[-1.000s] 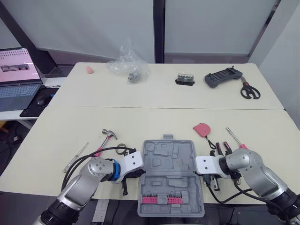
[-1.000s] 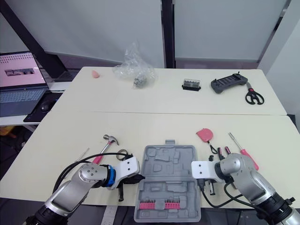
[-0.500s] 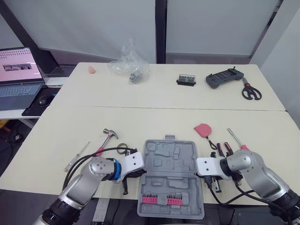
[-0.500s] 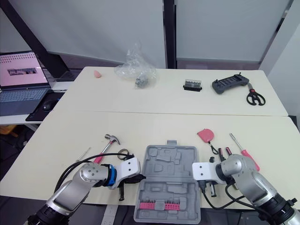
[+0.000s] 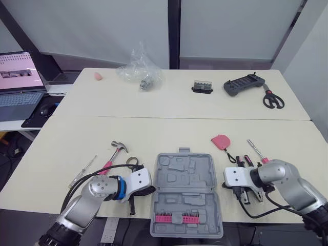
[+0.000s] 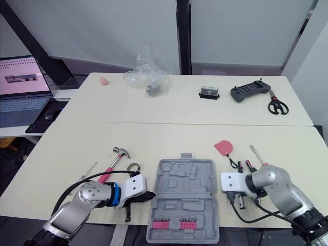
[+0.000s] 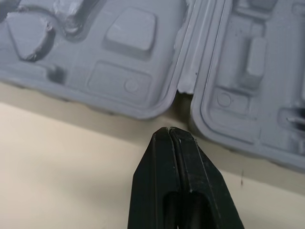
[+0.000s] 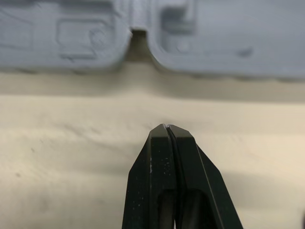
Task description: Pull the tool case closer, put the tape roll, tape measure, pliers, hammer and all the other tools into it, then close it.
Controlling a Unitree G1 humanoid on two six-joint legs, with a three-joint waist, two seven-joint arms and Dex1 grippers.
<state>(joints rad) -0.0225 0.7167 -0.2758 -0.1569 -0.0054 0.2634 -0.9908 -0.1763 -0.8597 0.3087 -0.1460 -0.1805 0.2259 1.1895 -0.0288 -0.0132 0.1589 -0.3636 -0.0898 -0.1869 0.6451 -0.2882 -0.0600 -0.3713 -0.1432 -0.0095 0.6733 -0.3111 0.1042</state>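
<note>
Open tool case [image 5: 185,192] is flanked left & right by L gripper [image 7: 170,130] and R gripper [image 8: 167,127], both pressed together, empty, prob. for nudging it nearer w/o grasping.

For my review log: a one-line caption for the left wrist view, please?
Shut left gripper on the table side of the open grey tool case, aimed at its hinge notch.

Grey tool case [image 5: 185,174], open, apparently lying flat
</note>
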